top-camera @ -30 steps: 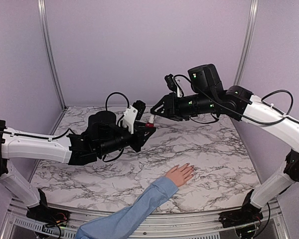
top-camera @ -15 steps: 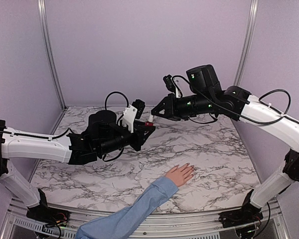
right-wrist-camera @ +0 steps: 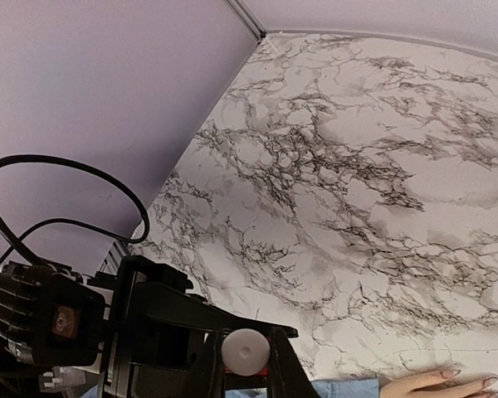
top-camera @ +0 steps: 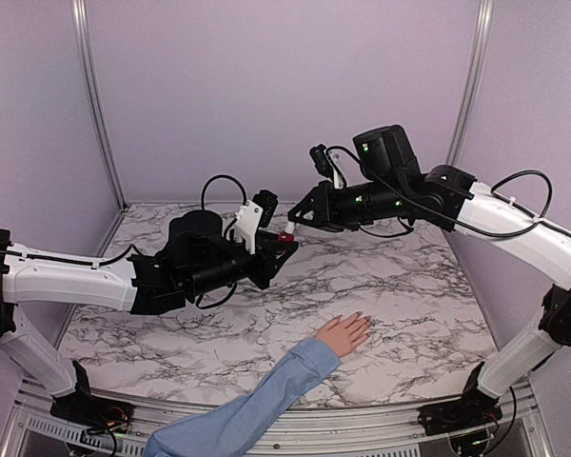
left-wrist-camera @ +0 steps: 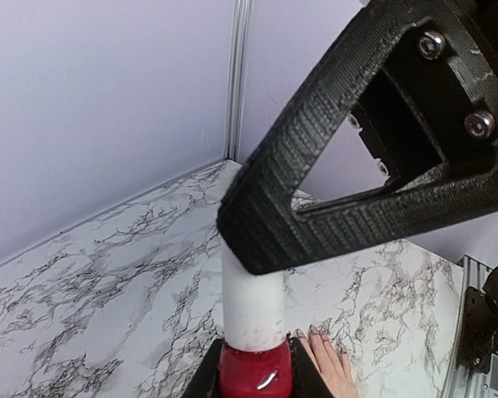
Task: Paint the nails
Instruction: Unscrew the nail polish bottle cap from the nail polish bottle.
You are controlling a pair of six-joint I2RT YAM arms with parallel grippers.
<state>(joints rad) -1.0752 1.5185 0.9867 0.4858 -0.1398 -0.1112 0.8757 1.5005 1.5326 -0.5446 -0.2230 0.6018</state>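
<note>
Left gripper (top-camera: 284,241): closed on the red nail-polish bottle (left-wrist-camera: 256,375), one finger on either side of the glass body. It holds the bottle in the air over the back-centre part of the marble table (top-camera: 409,286), with the cap end pointing away from the left arm and towards the right arm.
White cap (left-wrist-camera: 253,311): seated on the bottle. Its round top faces the right wrist camera.
Right gripper (top-camera: 297,216): jaws closed. In the overhead view the tip stands just beside the cap end of the bottle, slightly above and to the right of it. From the left wrist, one of its black fingers (left-wrist-camera: 270,217) crosses the top of the cap.
Contact, right gripper to cap: it pinches the cap between its fingers.
Hand (top-camera: 343,334): human, palm down, flat on the table near the front edge, right of centre, pointing towards the far right. It lies well apart from both grippers.
Nails (left-wrist-camera: 316,331): pinkish and facing up at the tips of that hand. They show beside the bottle in the left wrist view and are too small overhead for finer detail.
Sleeve (top-camera: 266,405): light blue, running from the wrist to the near edge between the arm bases.
Enclosure: plain lilac walls (top-camera: 266,95).
</note>
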